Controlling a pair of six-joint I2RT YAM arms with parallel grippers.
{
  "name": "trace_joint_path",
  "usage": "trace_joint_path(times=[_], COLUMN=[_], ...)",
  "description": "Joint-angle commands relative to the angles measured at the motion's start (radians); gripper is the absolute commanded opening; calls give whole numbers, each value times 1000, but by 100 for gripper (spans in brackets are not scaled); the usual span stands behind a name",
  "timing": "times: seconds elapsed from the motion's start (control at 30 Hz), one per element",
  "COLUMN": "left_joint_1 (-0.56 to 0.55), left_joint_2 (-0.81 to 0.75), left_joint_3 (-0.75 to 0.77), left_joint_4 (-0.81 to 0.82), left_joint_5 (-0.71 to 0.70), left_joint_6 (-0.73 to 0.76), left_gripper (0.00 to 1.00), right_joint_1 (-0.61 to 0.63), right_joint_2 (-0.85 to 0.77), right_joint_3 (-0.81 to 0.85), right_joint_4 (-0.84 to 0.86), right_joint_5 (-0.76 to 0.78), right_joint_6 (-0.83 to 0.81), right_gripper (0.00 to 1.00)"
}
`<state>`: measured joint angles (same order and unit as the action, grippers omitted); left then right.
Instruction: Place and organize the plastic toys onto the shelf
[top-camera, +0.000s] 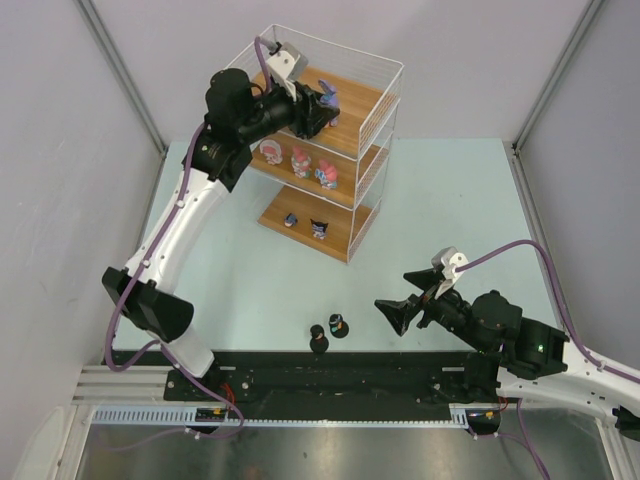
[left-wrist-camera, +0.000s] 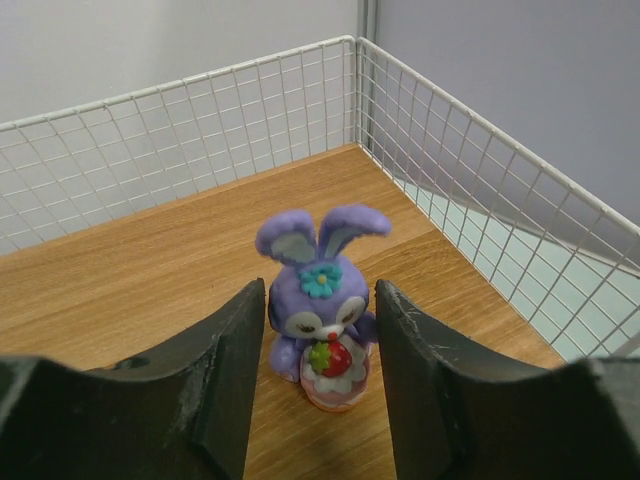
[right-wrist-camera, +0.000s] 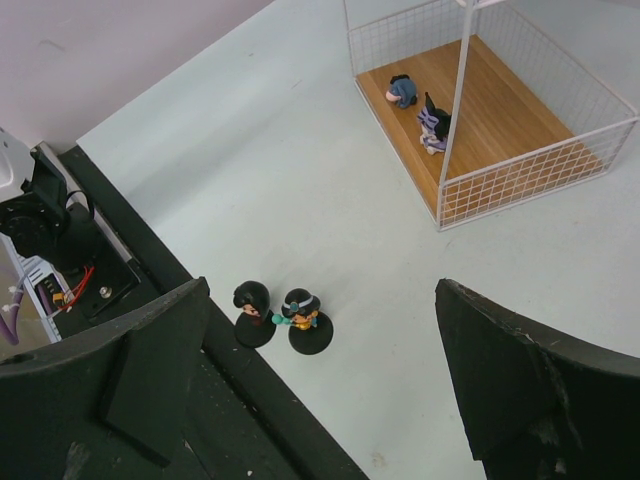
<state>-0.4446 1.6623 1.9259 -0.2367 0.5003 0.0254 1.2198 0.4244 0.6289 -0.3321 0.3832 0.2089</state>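
1. Placement on the top tier is judged to be the step in hand. The left gripper (top-camera: 318, 110) is reached over the shelf (top-camera: 378, 118), which is set at about 12 o'clock on the table (top-camera: 450, 200).
2. The purple bunny (left-wrist-camera: 320, 320) is seen upright on the top board (left-wrist-camera: 150, 270), between the jaws. Each jaw is pressed close to a cheek, and the toy is now being released.
3. Three pink-and-white figurines (top-camera: 300, 160) are lined up on the middle board, and two small dark toys (top-camera: 305, 224) are stood on the bottom board.
4. The dark-haired pair (right-wrist-camera: 282, 315), on round black bases, is found on the table at 6 o'clock, near the front rail and not yet shelved. The two are set just beside each other.
5. The right gripper (right-wrist-camera: 322, 295) is held at about 3 o'clock of that pair in the top view, above the table. Its jaws are spread wide and nothing is held between them.
6. For the next move, the left jaws are to be parted fully and drawn back toward 9 o'clock without the bunny's ears or the wire wall being caught. The pair is then to be taken one at a time. The closeness of the bases is judged to be the difficulty, since the neighbour could be knocked over.
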Motion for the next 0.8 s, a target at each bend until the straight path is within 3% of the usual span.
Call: trace_joint_path(times=[0.0,0.17,0.5,0.77], left_joint_1=[6,7,9,15], left_joint_2=[-35,-35,-45,-113], left_joint_3=[-8,-10,-13,-71], left_joint_4=[-6,-7,-3,36], left_joint_5=[58,61,58,17], left_joint_6=[13,10,10,-4], left_gripper=[55,63,68,85], right_joint_1=[-5,-5,-6,-6], right_joint_2=[-3,-7,-6,-10], right_joint_3=[12,12,11,12], right_joint_4=[19,19,18,16], right_joint_5=[-17,-18,-18,-17], right_joint_6=[-6,-6,-6,-6], right_gripper=[100,99,100,100])
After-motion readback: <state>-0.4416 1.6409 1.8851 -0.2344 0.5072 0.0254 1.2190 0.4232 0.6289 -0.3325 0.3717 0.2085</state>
